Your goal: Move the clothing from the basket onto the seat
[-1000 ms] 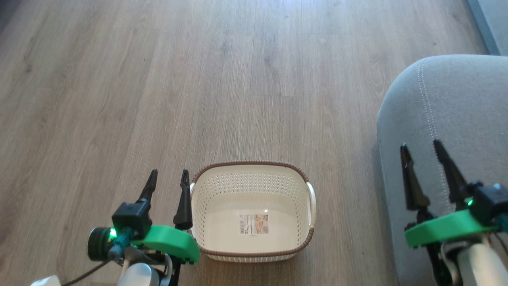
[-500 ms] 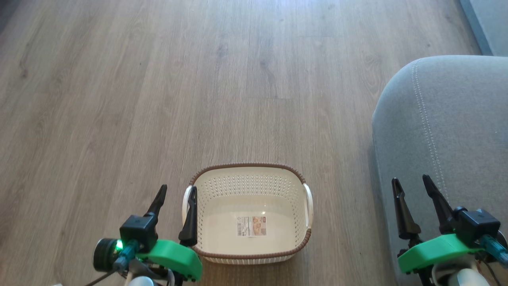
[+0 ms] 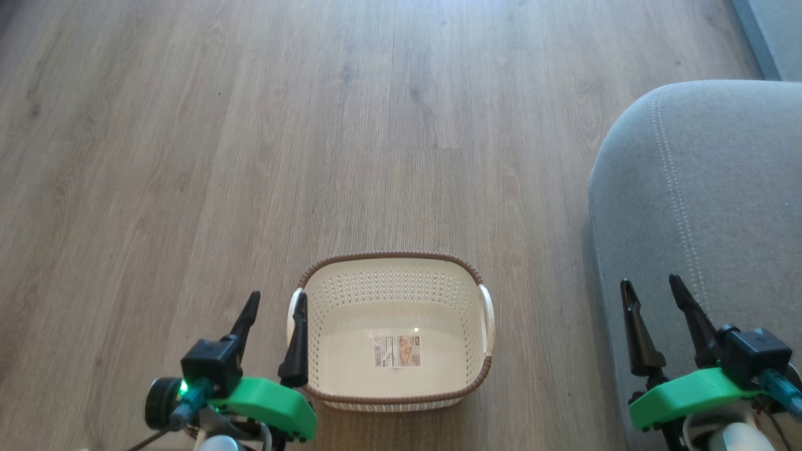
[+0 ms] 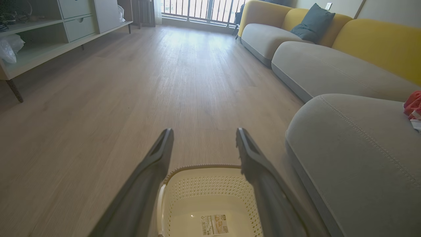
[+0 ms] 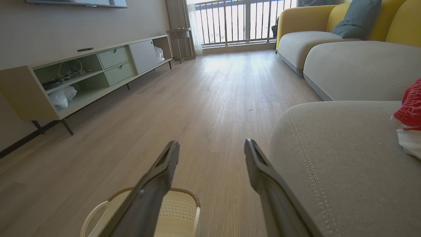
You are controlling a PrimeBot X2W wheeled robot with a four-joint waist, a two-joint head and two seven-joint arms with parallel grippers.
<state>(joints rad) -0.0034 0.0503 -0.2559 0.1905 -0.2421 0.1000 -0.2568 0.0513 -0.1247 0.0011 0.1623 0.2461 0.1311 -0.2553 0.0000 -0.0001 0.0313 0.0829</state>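
Note:
The cream basket (image 3: 391,401) stands on the wooden floor with just a paper label (image 3: 397,351) on its bottom; its far rim shows in the left wrist view (image 4: 200,167) and the right wrist view (image 5: 196,201). The grey seat (image 3: 720,188) lies to its right. Red clothing with white trim rests on the seat (image 5: 329,158) at the right edge (image 5: 411,108), and also in the left wrist view (image 4: 413,104). My left gripper (image 3: 276,302) is open beside the basket's left handle. My right gripper (image 3: 651,286) is open over the seat's near edge. Both hold nothing.
A long low TV cabinet (image 5: 82,75) runs along the left wall. More sofa sections with yellow backs (image 4: 371,42) and a dark cushion (image 4: 310,22) continue along the right. Open wooden floor (image 3: 313,125) stretches ahead to a balcony railing (image 5: 243,21).
The head view has shifted a little. Both grippers have drawn back toward the bottom of the view, the right one most over the seat. Both stayed open.

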